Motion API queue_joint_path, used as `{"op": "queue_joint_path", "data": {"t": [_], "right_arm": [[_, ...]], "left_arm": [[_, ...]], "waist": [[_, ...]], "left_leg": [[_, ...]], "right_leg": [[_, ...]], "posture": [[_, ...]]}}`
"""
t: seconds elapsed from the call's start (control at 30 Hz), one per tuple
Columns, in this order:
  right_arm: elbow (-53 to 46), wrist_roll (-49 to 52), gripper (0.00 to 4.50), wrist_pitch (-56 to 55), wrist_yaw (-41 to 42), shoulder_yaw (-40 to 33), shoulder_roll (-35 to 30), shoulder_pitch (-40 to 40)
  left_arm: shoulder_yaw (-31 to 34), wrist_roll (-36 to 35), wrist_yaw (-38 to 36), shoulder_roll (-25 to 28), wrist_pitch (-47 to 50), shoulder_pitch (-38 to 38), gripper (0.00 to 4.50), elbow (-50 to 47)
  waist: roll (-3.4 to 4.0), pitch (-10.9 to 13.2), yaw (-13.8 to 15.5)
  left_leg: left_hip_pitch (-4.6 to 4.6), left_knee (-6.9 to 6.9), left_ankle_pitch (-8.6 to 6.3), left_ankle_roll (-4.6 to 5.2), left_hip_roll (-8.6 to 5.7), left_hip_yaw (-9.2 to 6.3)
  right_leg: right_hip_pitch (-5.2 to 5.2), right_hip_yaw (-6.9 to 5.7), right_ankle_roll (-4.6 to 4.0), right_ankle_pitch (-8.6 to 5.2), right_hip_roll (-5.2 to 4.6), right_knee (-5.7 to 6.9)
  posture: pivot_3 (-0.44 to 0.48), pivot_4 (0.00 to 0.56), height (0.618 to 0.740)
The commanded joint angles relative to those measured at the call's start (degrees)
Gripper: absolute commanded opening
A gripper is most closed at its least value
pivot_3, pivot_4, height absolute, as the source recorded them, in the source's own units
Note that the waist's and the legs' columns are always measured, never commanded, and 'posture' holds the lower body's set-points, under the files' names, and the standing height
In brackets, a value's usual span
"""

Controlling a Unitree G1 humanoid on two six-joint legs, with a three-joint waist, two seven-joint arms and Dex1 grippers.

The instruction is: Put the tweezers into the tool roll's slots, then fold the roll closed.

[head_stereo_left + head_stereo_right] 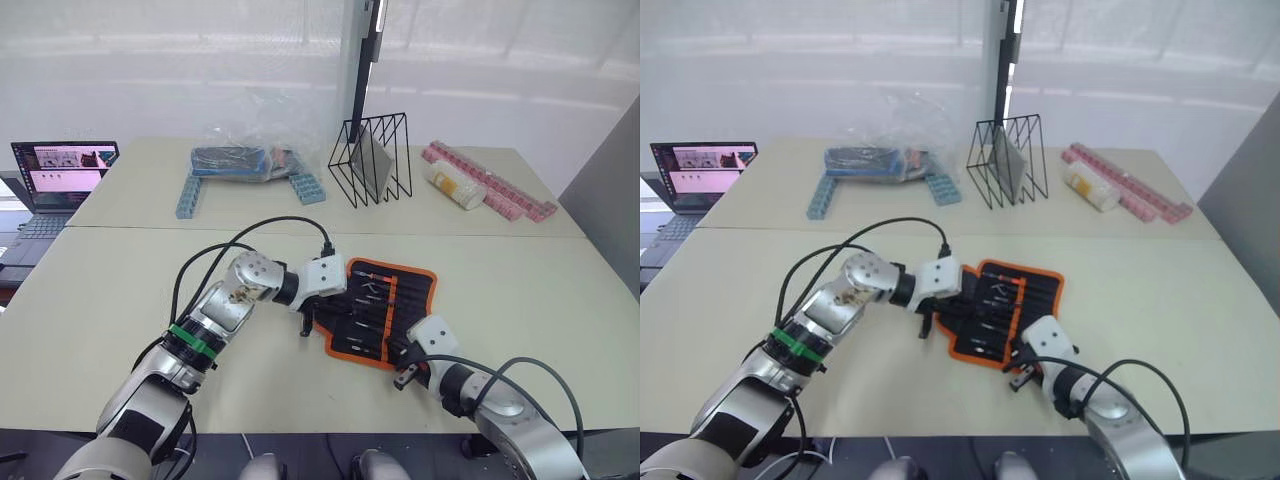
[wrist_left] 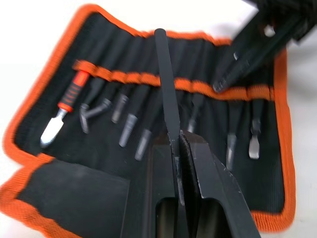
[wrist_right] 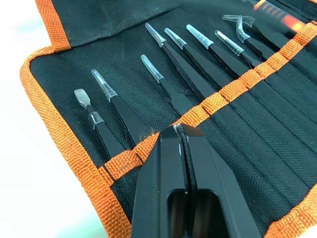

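The black fabric tool roll with bright orange border trim [image 1: 383, 311] lies open on the pale table [image 1: 120, 290], directly under both grippers. The left gripper [image 2: 177, 141] has its two black fingers pressed together on one slim black pointed metal tweezer [image 2: 165, 94], which sticks straight out beyond the fingertips, its far end reaching past the orange strip [image 2: 148, 79] that edges the row of narrow black fabric slots [image 2: 208, 64]. Just ahead of this gripper and to either side, other tools already sit in the slots with clear-capped tips showing, and an orange-handled tool [image 2: 67, 106] lies at one end of the row.

The right gripper [image 3: 179, 130] has its fingers closed with nothing between them, the tips resting on the orange strip [image 3: 218, 101]. Beyond those tips, several seated black tweezers [image 3: 195, 54] fan out from the pockets, and a flat-tipped tool [image 3: 94, 121] sits nearest the roll's border.
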Motion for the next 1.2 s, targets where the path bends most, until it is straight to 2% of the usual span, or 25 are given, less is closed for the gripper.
{"op": "queue_joint_path", "data": {"t": [0.03, 0.5, 1.2], "right_arm": [[3.14, -0.78, 0.00, 4.09, -0.40, 1.46, -0.15, 2.26], [-4.07, 0.54, 0.00, 4.31, -0.92, -0.94, -1.55, 10.04], [-2.66, 0.00, 0.00, 4.80, -2.82, 0.44, 0.02, 9.45]], "left_arm": [[-0.87, 2.51, -2.50, 1.53, -3.49, -0.07, 0.05, -0.95], [-1.72, 7.11, -6.41, 2.43, -7.85, -0.12, 0.05, 0.89], [-5.28, 13.84, -11.80, -0.08, -10.91, -7.48, 0.05, 8.11]], "waist": [[0.00, 0.00, 0.01], [0.01, 0.00, 0.05], [0.01, 0.00, 0.10]], "left_leg": [[0.01, 0.00, 0.00, 0.00, 0.00, 0.00], [-0.06, 0.20, 0.00, 0.00, -0.01, -0.07], [-0.09, 0.88, -0.06, 0.11, 0.00, -0.12]], "right_leg": [[0.00, 0.01, 0.00, 0.00, 0.00, 0.01], [0.03, 0.01, 0.01, 0.00, 0.01, 0.13], [0.09, 0.03, 0.04, -0.03, 0.06, 0.67]], "posture": [[0.000, 0.150, 0.725], [0.000, 0.150, 0.725], [0.000, 0.150, 0.725]]}}
